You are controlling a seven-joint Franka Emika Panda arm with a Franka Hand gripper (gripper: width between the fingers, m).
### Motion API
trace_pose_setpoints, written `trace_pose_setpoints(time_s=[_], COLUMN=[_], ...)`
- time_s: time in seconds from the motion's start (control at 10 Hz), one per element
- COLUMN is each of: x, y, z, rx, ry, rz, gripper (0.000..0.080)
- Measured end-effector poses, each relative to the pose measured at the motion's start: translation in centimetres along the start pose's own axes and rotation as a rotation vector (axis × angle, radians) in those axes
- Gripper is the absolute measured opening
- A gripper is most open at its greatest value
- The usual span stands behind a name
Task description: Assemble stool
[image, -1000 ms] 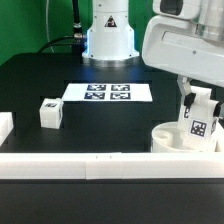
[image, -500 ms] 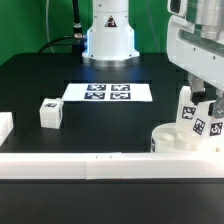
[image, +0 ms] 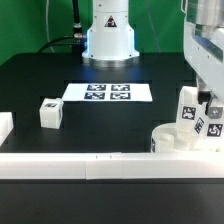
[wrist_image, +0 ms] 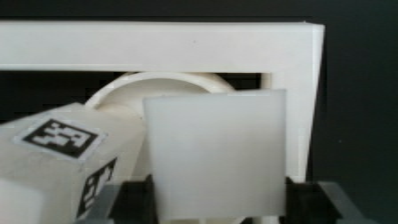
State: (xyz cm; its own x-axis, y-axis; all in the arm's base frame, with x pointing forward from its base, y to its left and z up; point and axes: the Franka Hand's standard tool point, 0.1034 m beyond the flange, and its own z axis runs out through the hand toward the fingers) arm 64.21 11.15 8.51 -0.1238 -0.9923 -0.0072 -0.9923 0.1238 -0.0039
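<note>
A green backdrop (image: 20, 25) stands behind a matte black counter (image: 110, 128), with the arm's glossy white base (image: 108, 35) at the far edge. The marker board (image: 108, 92) lies flat at the middle. Long white rails (image: 90, 162) border the near edge.

At the exterior view's right, the round, ring-like white plastic seat (image: 170, 140) lies flat against the rails. Just above it, the tool (image: 203, 106) pinches a blocky white leg (wrist_image: 214, 140) between its dark fingers (wrist_image: 306, 200). The face turned to the wrist camera is plain and smooth. The leg's long axis runs along the fingers, pointing down toward the seat, close to upright.

Just beside it, a second leg (wrist_image: 63, 150) sits tilted and shows a black-and-white square tag. Whether it touches the held one cannot be told.

A third leg (image: 49, 112), a small tagged cube-like block, stands alone on the counter at the exterior view's left, well apart from the seat.
</note>
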Motion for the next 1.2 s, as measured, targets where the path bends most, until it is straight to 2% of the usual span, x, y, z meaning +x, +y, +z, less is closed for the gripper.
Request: trace_pose_setpoints(time_s=[0.2,0.5,1.0,1.1,1.2], x=[-0.02,-0.6,-0.81,-0.73,-0.81], y=[0.04,0.05,-0.01,-0.19,0.18], z=[0.01,-0.11,-0.13,-0.12,-0.18], rx=[0.032,0.09,0.1,0.158,0.167], ry=[-0.027,-0.074,-0.104,-0.144,-0.158], rz=[0.175,0.273,0.322,0.408,0.393], gripper=[0.0333,0.0333,0.0333,0.0333,0.0333])
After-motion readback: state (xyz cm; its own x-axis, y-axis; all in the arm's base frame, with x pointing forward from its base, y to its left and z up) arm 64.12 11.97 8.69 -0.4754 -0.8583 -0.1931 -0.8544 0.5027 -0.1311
